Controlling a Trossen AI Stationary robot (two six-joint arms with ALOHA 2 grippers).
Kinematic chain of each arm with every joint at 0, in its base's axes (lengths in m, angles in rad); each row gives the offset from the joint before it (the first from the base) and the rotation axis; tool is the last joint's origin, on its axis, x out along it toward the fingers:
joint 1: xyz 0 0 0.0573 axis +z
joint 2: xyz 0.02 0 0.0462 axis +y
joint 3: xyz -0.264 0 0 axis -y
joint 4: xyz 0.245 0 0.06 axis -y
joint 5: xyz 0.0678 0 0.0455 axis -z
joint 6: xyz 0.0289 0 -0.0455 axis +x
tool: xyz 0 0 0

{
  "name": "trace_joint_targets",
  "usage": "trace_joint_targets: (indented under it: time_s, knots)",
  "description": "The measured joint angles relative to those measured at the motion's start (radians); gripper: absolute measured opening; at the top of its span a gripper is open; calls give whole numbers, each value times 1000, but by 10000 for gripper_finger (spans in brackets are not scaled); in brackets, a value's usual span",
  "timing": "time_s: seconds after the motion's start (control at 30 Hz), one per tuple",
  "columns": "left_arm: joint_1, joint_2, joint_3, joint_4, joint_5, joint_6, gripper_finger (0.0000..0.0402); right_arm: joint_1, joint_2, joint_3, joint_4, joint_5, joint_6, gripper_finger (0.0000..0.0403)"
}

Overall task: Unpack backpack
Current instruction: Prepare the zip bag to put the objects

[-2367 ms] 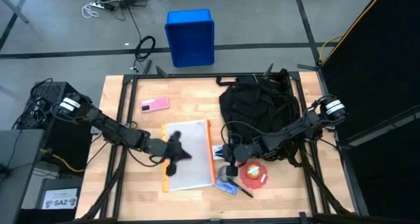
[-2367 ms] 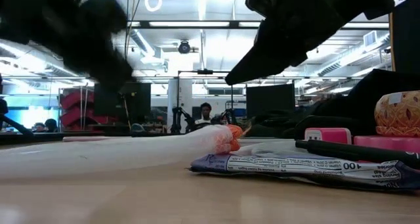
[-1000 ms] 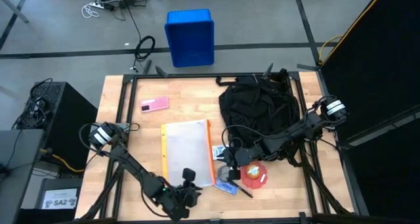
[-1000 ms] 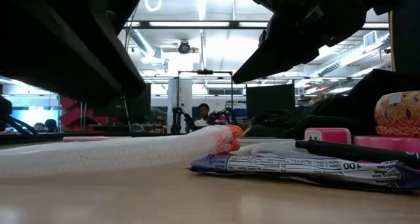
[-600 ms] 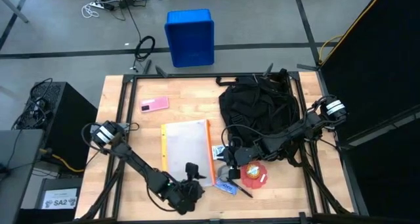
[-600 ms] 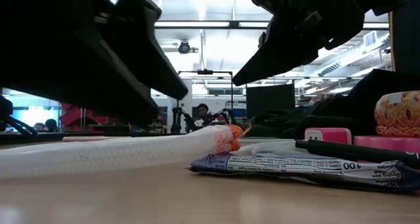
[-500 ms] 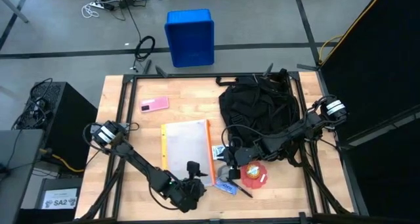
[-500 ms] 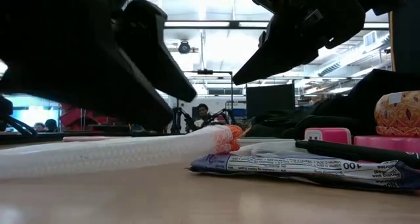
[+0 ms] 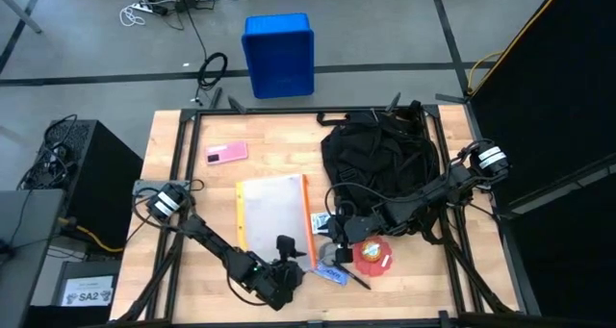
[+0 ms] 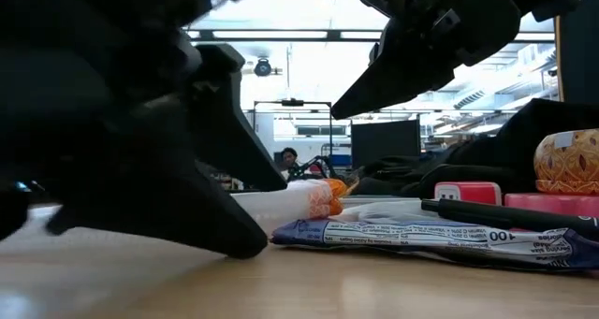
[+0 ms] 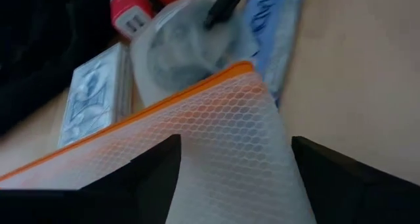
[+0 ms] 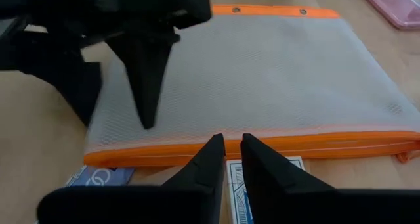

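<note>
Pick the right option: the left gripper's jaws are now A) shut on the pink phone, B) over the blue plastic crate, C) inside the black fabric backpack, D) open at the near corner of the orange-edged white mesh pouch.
D: the left gripper has its jaws spread at the near corner of the orange-edged white mesh pouch, with the mesh showing between them in the left wrist view.

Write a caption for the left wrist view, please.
Open left pincer straddles the corner of the orange-edged mesh pouch.
</note>
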Motion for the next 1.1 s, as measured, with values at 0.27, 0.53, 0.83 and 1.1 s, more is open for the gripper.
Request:
trace_joint_targets:
  time_s: [0.27, 0.53, 0.83, 1.1]
  knots:
    - [8, 5, 8, -46, -9, -36, 234, 0, 0, 0, 1, 0, 1, 25]
    - [12, 5, 7, -125, -8, -100, 229, 0, 0, 0, 11, 0, 2, 32]
    - [21, 8, 10, -144, 17, -102, 16, 1, 0, 0, 15, 0, 2, 24]
    - [-2, -10, 37, -194, -111, -94, 1, 13, -15, -2, 56, 0, 11, 31]
